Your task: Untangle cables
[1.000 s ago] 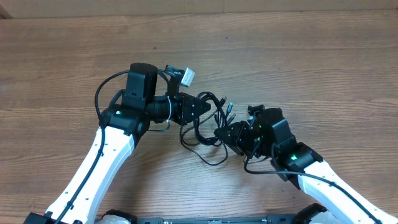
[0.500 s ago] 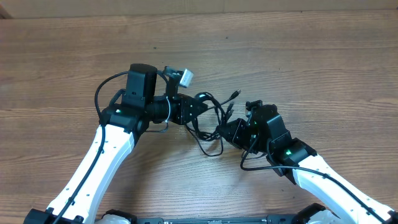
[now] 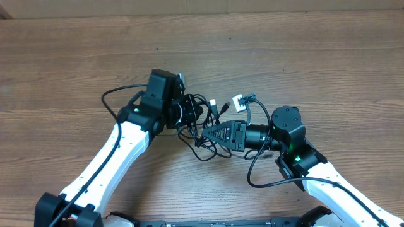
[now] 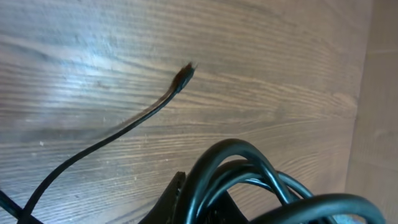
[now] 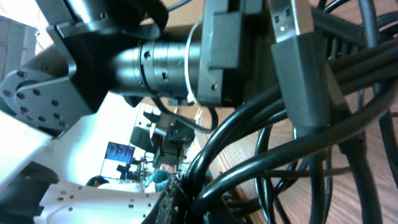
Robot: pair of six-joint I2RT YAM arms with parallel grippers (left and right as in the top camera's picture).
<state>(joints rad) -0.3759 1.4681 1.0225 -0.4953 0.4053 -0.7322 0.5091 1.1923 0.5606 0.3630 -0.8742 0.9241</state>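
Both my arms meet over the middle of the wood-grain counter [image 3: 303, 57], tips facing each other, with the cables [image 3: 213, 117] bunched between them. My left fingers [image 3: 192, 115] are pinched almost fully together on the tangle. In the left wrist view several glossy black loops [image 4: 249, 171] arch up right at the grip, touching one another. A loose strand [image 4: 124, 127] runs away from those fingers across the bare counter and ends in a small plug tip [image 4: 185, 73], lying flat and apart from the loops. My right fingers [image 3: 210, 133] are closed tight, their narrow point buried in the near side of the same knot. I read this as a hold on the cables, though I cannot tell which strand. Close in front of the right fingers a grey USB plug [image 5: 298, 62] crosses over a sheaf of black cords [image 5: 261, 149], and beyond it stands the dark round housing of my left arm [image 5: 161, 62]. On the base side of both sets of fingers, one slack loop [image 3: 202, 157] lies on the counter.
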